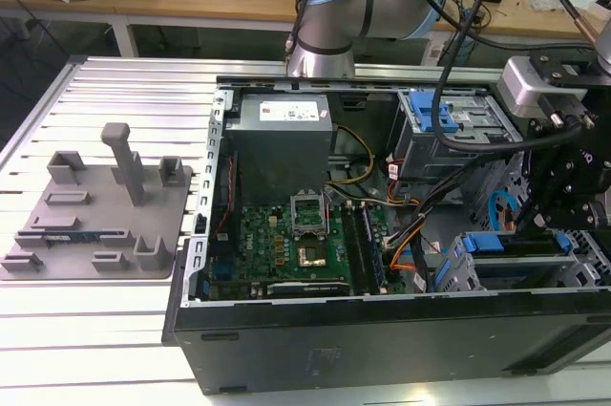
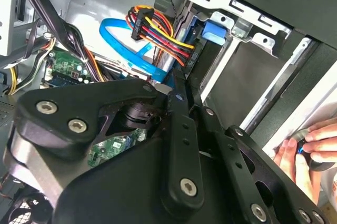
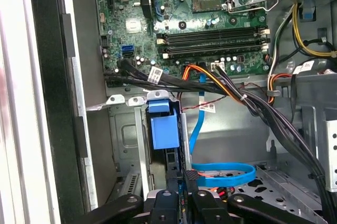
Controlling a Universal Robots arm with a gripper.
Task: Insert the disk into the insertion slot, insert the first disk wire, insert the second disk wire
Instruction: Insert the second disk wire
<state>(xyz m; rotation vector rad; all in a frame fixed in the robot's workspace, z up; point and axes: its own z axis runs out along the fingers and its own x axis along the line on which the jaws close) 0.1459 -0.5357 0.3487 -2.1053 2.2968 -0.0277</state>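
Note:
The disk point(image 3: 164, 132) sits edge-on in the insertion slot point(image 3: 124, 134), its blue frame showing at the near end. In the exterior view the slot point(image 1: 458, 267) is the grey cage at the case's front right corner, with the disk's blue frame point(image 1: 474, 244) at its end. My gripper point(image 1: 535, 226) hangs over that cage. In both wrist views the fingers stand close together, with the end of the flat blue disk wire point(image 3: 224, 174) between them. My gripper point(image 3: 187, 179) is just off the disk's end. A black plug on red, yellow and orange wires point(image 2: 141, 23) hangs loose beside the gripper point(image 2: 176, 84).
A second cage with a blue latch point(image 1: 444, 115) stands at the back right. The motherboard point(image 1: 296, 244) and power supply point(image 1: 282, 124) fill the case's left. Black cable bundles point(image 3: 274, 113) cross near the slot. A person's hands hold a small dark object beside the case. A grey fixture plate point(image 1: 95, 215) lies at the exterior view's left.

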